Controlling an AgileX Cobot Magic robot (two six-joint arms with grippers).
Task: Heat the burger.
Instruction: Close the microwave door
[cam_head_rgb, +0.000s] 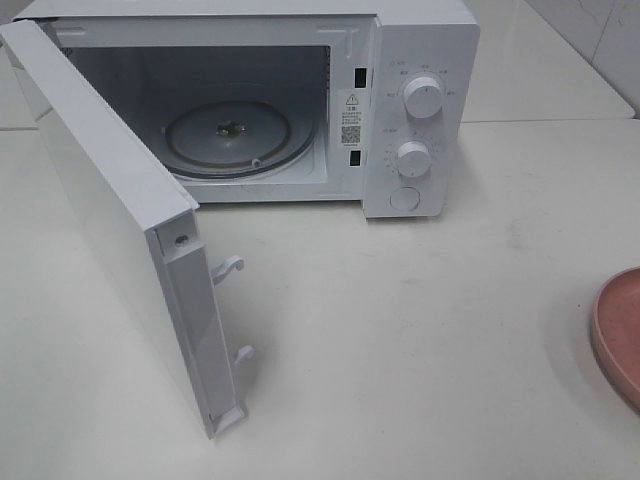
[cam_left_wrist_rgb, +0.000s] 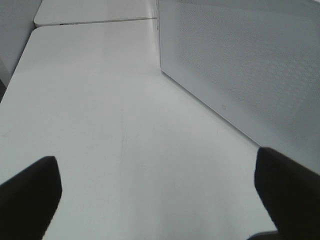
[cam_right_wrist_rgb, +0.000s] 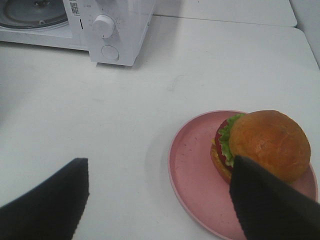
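Note:
The burger (cam_right_wrist_rgb: 265, 142), with a domed tan bun, green lettuce and a red layer, lies tilted on a pink plate (cam_right_wrist_rgb: 192, 165); the overhead view shows only that plate's edge (cam_head_rgb: 618, 330) at the far right. My right gripper (cam_right_wrist_rgb: 160, 200) is open, hovering near the plate, one finger (cam_right_wrist_rgb: 270, 205) in front of the burger without gripping it. The white microwave (cam_head_rgb: 420, 110) stands at the back with its door (cam_head_rgb: 120, 220) swung wide open and its glass turntable (cam_head_rgb: 230, 135) bare. My left gripper (cam_left_wrist_rgb: 160, 190) is open over bare table beside the door's outer face (cam_left_wrist_rgb: 240, 65). Neither arm shows in the overhead view.
Two knobs (cam_head_rgb: 423, 97) and a round button (cam_head_rgb: 404, 198) sit on the microwave's right panel. The open door juts forward to the front left, with latch hooks (cam_head_rgb: 228, 267) on its edge. A second table (cam_head_rgb: 540, 70) adjoins behind.

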